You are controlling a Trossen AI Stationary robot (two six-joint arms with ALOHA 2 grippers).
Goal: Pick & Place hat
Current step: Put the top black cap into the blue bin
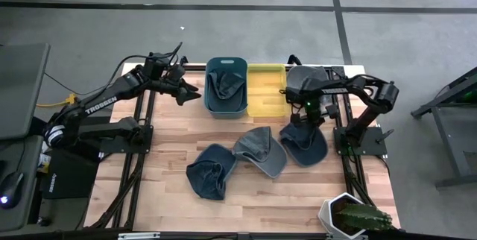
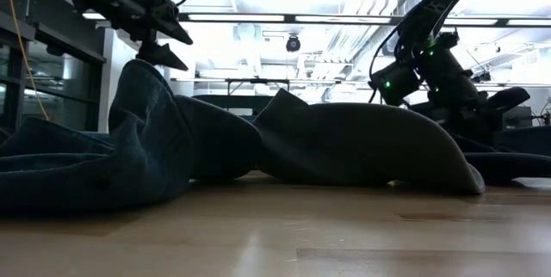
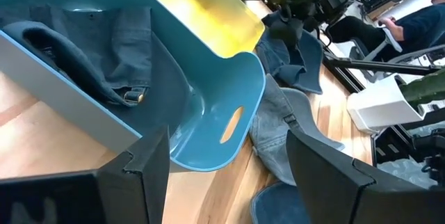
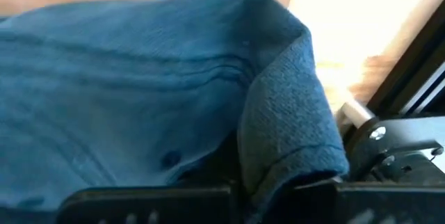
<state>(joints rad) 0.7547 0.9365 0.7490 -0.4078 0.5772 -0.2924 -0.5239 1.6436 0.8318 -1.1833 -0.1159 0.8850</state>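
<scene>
Three denim hats lie on the wooden table: a dark blue one (image 1: pixel 211 169), a grey-blue one (image 1: pixel 261 150) and a blue one (image 1: pixel 304 143) on the right. A fourth denim hat (image 1: pixel 226 83) sits in the blue bin (image 1: pixel 216 108). My left gripper (image 1: pixel 188 92) hangs open above the table, just left of the blue bin (image 3: pixel 208 147), touching nothing. My right gripper (image 1: pixel 302 121) is down at the far edge of the right hat (image 4: pixel 139 92), shut on it. My right gripper holds the right blue hat by a raised fold of denim at its far edge (image 4: pixel 285 147), pinched between the two fingers. It comes from above, slanting down. The rest of the hat (image 1: pixel 307 149) lies on the table.
A yellow bin (image 1: pixel 266 89) stands right of the blue bin at the far edge. A potted plant in a white pot (image 1: pixel 350 216) sits at the near right corner. Bare wood lies near the left and near edges (image 1: pixel 149 195).
</scene>
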